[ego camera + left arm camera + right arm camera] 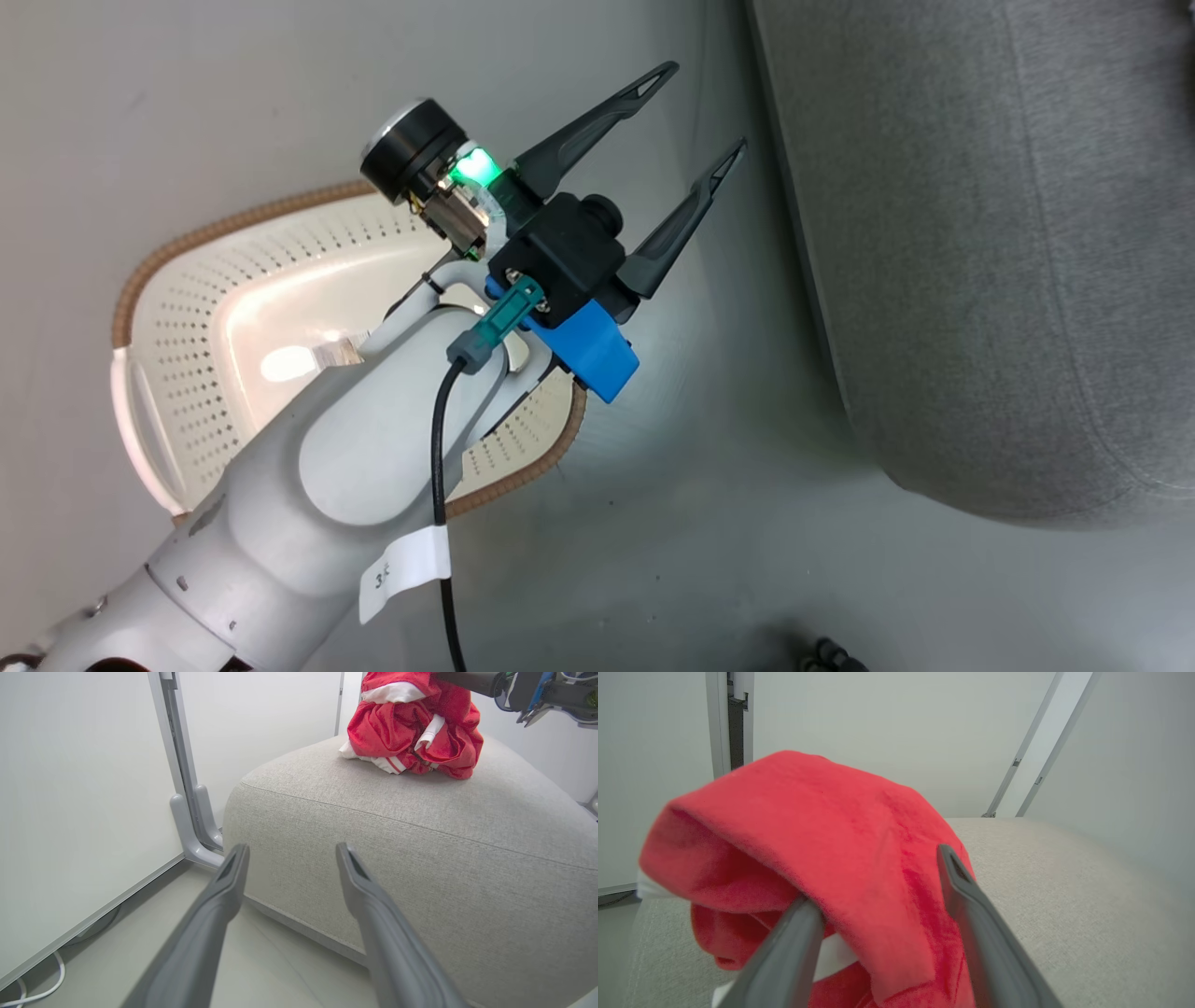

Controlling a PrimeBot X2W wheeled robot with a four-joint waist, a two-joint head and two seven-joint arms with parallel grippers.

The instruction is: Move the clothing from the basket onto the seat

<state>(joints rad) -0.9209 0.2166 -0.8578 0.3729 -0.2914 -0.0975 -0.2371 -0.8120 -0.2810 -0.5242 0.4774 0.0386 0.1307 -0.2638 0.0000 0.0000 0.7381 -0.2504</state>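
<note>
**Soft red clothing [411, 728] heaped on the seat [420, 858]**

At left, the label [331, 355] in the basket [187, 280] and my cable tag [406, 569] are too small to read. The left gripper [707, 104] hovers between basket and seat, jaws apart. I judge the bunched clothing limp and light, best pinched at a thick fold. The right gripper [874, 873] straddles one, jaws apart.

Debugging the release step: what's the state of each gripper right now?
Left gripper: open, holding nothing.
Right gripper: open around the clothing on the seat, not clamped on it.
</note>
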